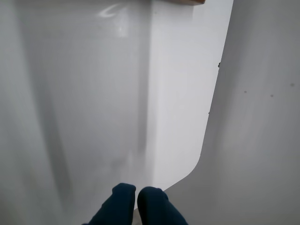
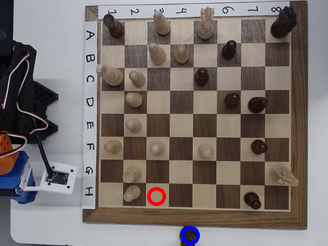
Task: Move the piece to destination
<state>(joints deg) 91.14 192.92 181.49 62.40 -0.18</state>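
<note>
Found the pincer [image 1: 136, 202] drawn together in the wrist view, its two dark blue tips side by side with only a thin seam between them and nothing clamped there. Saw beneath it just the glossy white table top with a rounded corner, and the grey floor beyond it [image 1: 262, 140]. Located the piece [image 2: 190, 237] in the overhead view just off the bottom border of the chessboard [image 2: 195, 219], inside the destination [image 2: 181, 236], a thin blue ring, and partly cut by the picture's edge. Noted the red ring [image 2: 156, 197] empty on a pale square in row H. Judged the move as good as done, so counted the chief risk as disturbance. Feared that any fresh sweep of the arm [image 2: 15, 97] from the left along the bottom border might clip the pale pawn [image 2: 131, 193] or nudge the small, round-headed piece out of its ring. Expected turned wood on a narrow round base to tip or roll easily on that slick white finish. Reckoned the smooth blue tips poor at holding a rounded head. Took the board as inlaid light and dark wood in a walnut-brown frame.
</note>
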